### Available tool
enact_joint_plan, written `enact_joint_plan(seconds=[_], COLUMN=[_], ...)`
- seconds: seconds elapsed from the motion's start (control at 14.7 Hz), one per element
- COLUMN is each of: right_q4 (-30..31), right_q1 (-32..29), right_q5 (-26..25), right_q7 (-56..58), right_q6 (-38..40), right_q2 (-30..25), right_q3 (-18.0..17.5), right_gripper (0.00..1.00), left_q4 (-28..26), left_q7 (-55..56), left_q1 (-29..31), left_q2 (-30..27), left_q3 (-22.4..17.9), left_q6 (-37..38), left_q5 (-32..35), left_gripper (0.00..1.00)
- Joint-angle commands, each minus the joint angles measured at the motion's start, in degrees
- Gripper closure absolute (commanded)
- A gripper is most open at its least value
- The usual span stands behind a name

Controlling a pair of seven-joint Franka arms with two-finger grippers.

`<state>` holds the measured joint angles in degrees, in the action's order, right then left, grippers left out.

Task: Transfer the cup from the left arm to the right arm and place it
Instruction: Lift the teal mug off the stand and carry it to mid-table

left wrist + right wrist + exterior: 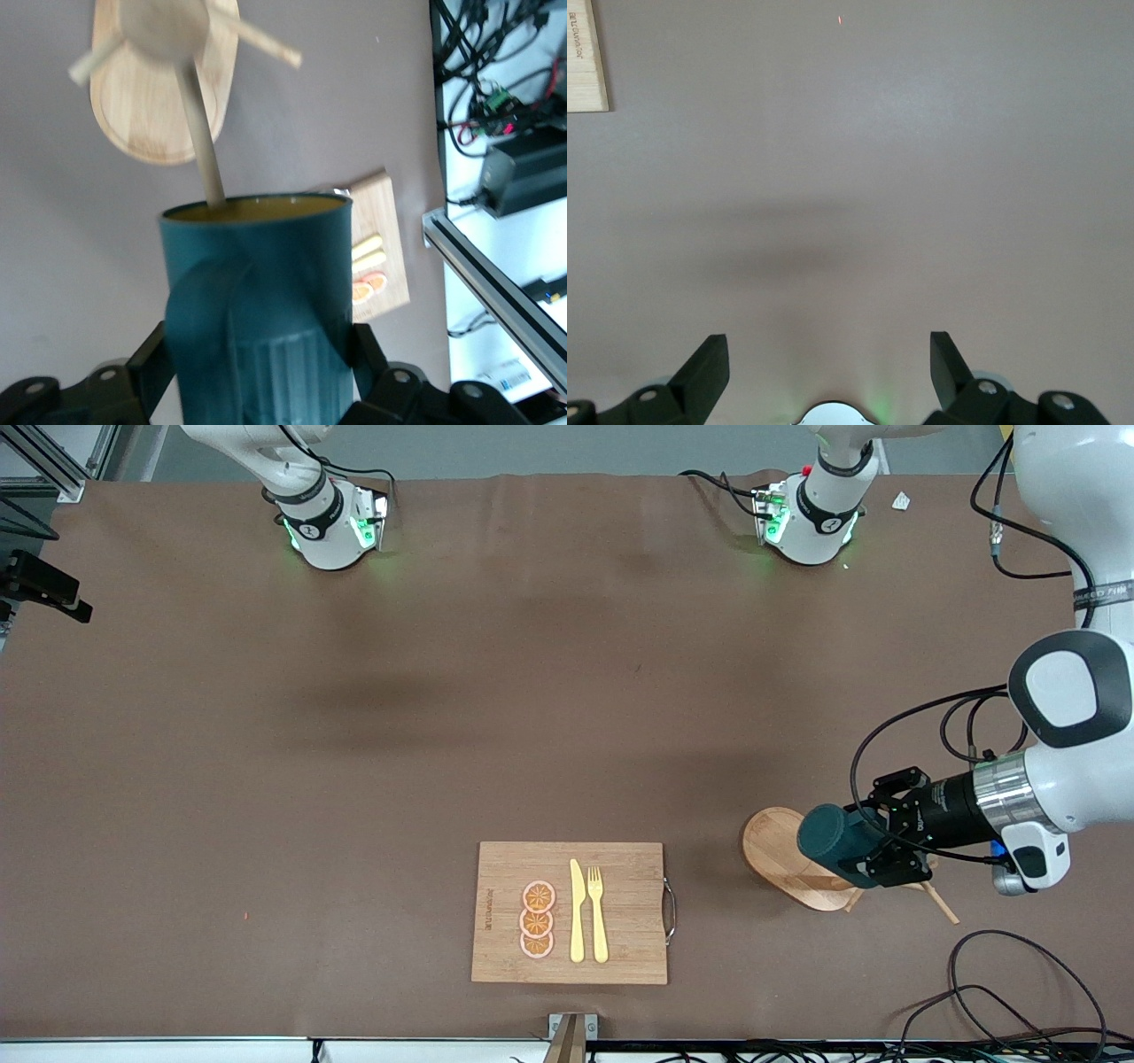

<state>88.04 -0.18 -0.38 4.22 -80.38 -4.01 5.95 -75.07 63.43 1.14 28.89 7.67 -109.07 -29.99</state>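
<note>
My left gripper [873,852] is shut on the dark teal ribbed cup [833,837] and holds it on its side in the air over the oval base of a wooden mug stand [780,861]. In the left wrist view the cup [266,283] fills the space between the black fingers [152,372], its tan inside shows at the rim, and the stand's post [200,133] rises just past that rim. My right gripper [828,363] is open and empty over bare brown table; it shows at the far left edge of the front view.
A bamboo cutting board [633,868] with three orange slices [537,919], a yellow knife [577,911] and a fork [597,912] lies near the front camera's edge of the table. Cables [992,974] lie at the left arm's end.
</note>
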Motion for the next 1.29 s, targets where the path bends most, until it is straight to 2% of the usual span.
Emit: enact_joint_plan(seconds=[0.0,0.2,0.34,0.68,0.88,1.09,1.22], right_q4=[0.8,0.8,0.7,0.7,0.7,0.6,0.6], right_q1=[-0.3,-0.3,-0.3,-0.3,-0.1,-0.2,-0.3], right_q5=[0.2,0.2,0.2,0.2,0.2,0.1,0.1], right_q7=[0.7,0.7,0.7,0.7,0.7,0.7,0.7], right_q6=[-0.1,-0.1,-0.1,-0.1,-0.1,-0.1,0.0], right_q2=[-0.7,-0.7,-0.7,-0.7,-0.7,-0.7,-0.6], right_q3=[-0.2,-0.2,-0.2,-0.2,-0.2,-0.2,-0.2], right_gripper=[0.00,0.00,0.00,0.00,0.00,0.00,0.00], left_q4=[-0.6,-0.6,-0.7,-1.0,-1.2,-2.0,-2.0], left_q7=[3.7,5.8,4.9,6.0,7.6,8.7,13.4], left_q1=[0.2,0.0,-1.2,-13.9,-21.9,-30.6,-35.0], left_q2=[-2.3,-2.4,-2.6,-3.7,-2.9,-0.1,2.1], left_q3=[3.0,6.6,8.1,8.8,8.8,8.8,8.8], left_q6=[0.7,0.1,-0.6,-8.3,-13.7,-19.0,-21.2], left_q5=[-1.1,-0.8,0.4,19.9,30.0,46.8,57.9], left_gripper=[0.54,0.55,0.60,0.69,0.69,0.75,0.77])
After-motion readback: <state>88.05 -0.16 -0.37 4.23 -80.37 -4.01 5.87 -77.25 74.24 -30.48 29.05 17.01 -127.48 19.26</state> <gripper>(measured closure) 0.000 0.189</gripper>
